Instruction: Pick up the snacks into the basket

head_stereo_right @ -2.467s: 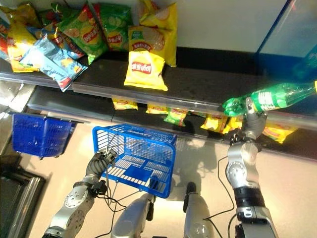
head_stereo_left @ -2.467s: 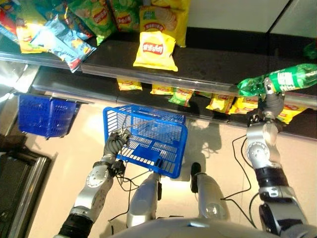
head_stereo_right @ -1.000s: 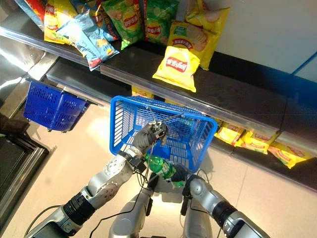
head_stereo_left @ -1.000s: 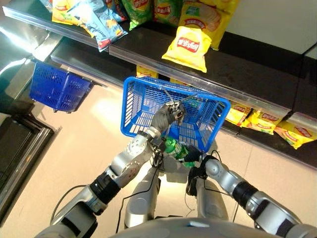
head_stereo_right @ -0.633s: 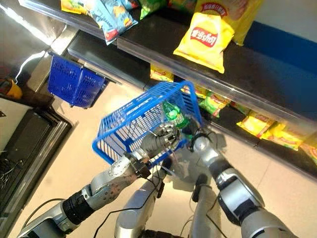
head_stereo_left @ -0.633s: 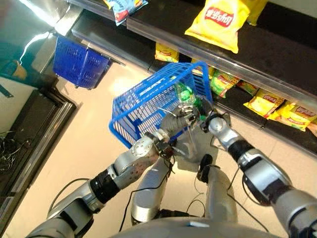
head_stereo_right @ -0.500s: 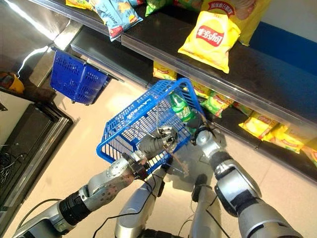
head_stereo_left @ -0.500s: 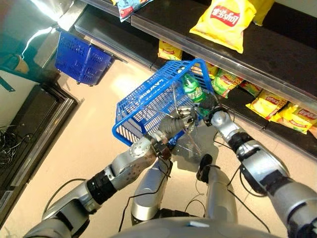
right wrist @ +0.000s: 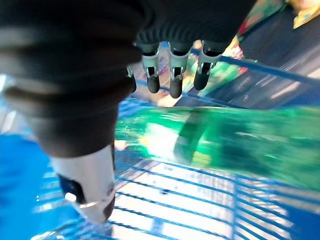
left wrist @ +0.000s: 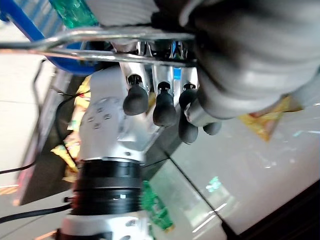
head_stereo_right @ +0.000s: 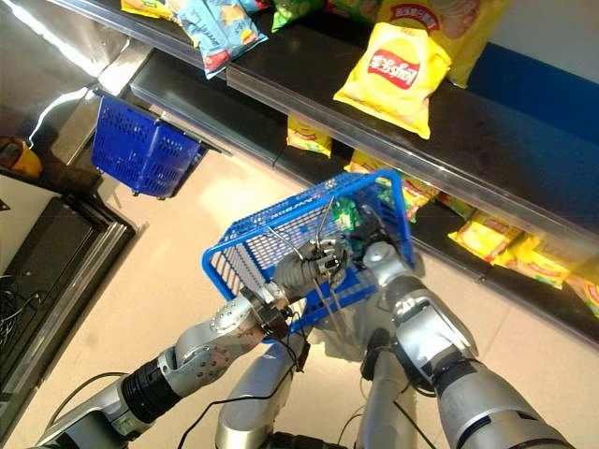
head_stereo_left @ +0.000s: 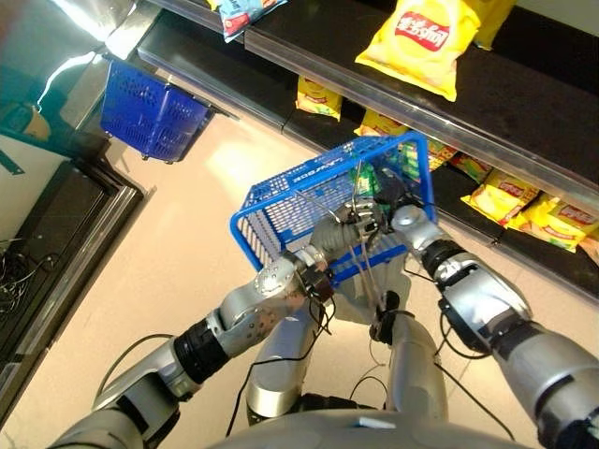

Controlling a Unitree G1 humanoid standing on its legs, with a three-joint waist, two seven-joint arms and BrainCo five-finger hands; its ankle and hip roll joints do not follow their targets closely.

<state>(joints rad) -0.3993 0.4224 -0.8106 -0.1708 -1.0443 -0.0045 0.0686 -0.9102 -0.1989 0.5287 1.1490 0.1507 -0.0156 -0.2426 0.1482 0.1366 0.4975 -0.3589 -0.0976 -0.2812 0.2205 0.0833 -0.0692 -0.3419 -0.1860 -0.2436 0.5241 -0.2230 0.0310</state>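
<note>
A blue wire basket [head_stereo_left: 309,178] hangs tilted in front of the shelves. My left hand [head_stereo_left: 337,234] is shut on its metal wire handle [left wrist: 100,35], with the fingers [left wrist: 160,105] curled round the wires. A green plastic bottle [right wrist: 225,140] lies inside the basket at its far end [head_stereo_right: 343,213]. My right hand [head_stereo_left: 404,217] reaches over the basket's far rim just above the bottle. Its fingers [right wrist: 172,75] are relaxed and sit apart from the bottle.
A yellow snack bag [head_stereo_left: 421,37] lies on the dark upper shelf, and several small yellow and green bags [head_stereo_left: 496,196] sit on the lower shelf behind the basket. A second blue basket [head_stereo_left: 150,108] hangs at the left by a metal counter.
The basket has swung up and to the right. The green bottle has gone from the far rim down into the basket, and my right hand has let it go.
</note>
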